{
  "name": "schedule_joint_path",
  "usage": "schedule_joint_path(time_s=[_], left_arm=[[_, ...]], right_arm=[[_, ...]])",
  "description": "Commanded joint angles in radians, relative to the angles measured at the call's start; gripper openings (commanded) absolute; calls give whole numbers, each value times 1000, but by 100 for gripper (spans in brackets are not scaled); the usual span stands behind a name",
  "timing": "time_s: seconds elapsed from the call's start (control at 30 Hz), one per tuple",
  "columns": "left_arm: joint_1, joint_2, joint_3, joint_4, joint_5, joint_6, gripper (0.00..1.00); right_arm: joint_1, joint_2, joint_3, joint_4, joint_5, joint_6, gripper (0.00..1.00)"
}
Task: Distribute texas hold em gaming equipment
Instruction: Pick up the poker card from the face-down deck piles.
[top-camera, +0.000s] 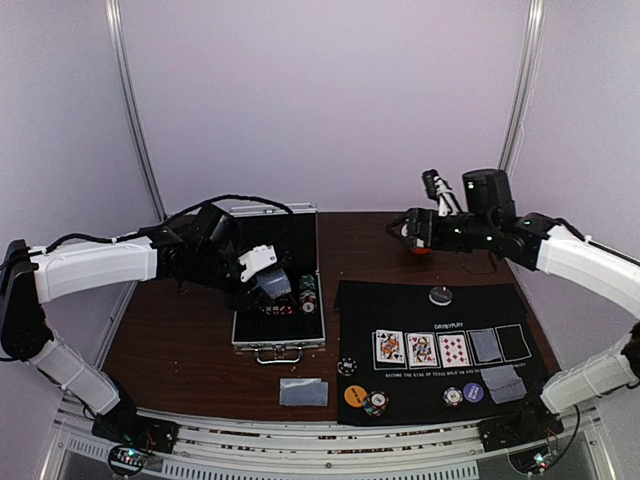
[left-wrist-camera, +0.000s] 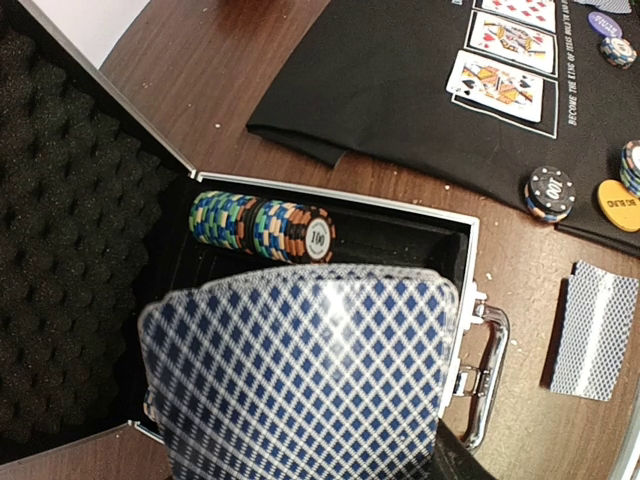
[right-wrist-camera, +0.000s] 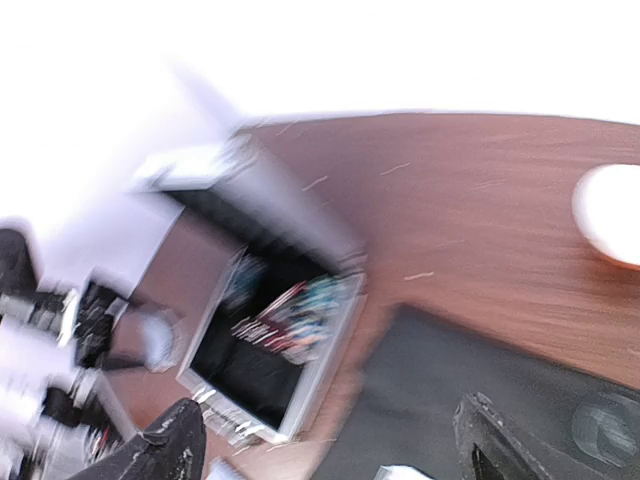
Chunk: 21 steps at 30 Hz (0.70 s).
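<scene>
My left gripper (top-camera: 265, 275) hangs over the open case, shut on a stack of grey-blue-backed playing cards (left-wrist-camera: 300, 370) that hides its fingers in the left wrist view. A row of striped poker chips (left-wrist-camera: 262, 225) lies on edge in the case. On the black mat (top-camera: 440, 325) lie three face-up cards (top-camera: 421, 348) and a face-down one (top-camera: 484, 346), with a dark disc (top-camera: 440, 295) behind them. Chip stacks (top-camera: 376, 403), an orange disc (top-camera: 355, 395) and a purple disc (top-camera: 473, 392) sit along the front. My right gripper (right-wrist-camera: 335, 455) is open and empty at the back, fingers wide apart.
The silver case (top-camera: 279, 335) stands open left of the mat, lid up. Face-down cards (top-camera: 303, 392) lie on the wood in front of it, and more (top-camera: 507, 383) on the mat's right front. A white-and-orange bowl (right-wrist-camera: 610, 215) sits at the back. The right wrist view is blurred.
</scene>
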<state>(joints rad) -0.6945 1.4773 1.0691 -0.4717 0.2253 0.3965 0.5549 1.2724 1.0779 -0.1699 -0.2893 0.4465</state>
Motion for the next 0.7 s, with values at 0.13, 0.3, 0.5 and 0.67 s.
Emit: schedule_joint_path(time_s=[0.13, 0.3, 0.5, 0.67], left_arm=[[9, -48, -6, 50, 46, 18, 50], [7, -49, -7, 51, 60, 21, 50], [9, -48, -8, 53, 60, 22, 50], [8, -42, -6, 56, 61, 21, 50]], right_arm=[[215, 421, 295, 181, -375, -61, 93], [256, 589, 443, 167, -453, -85, 93], [266, 685, 503, 146, -490, -103, 91], [274, 728, 522, 184, -515, -100, 91]])
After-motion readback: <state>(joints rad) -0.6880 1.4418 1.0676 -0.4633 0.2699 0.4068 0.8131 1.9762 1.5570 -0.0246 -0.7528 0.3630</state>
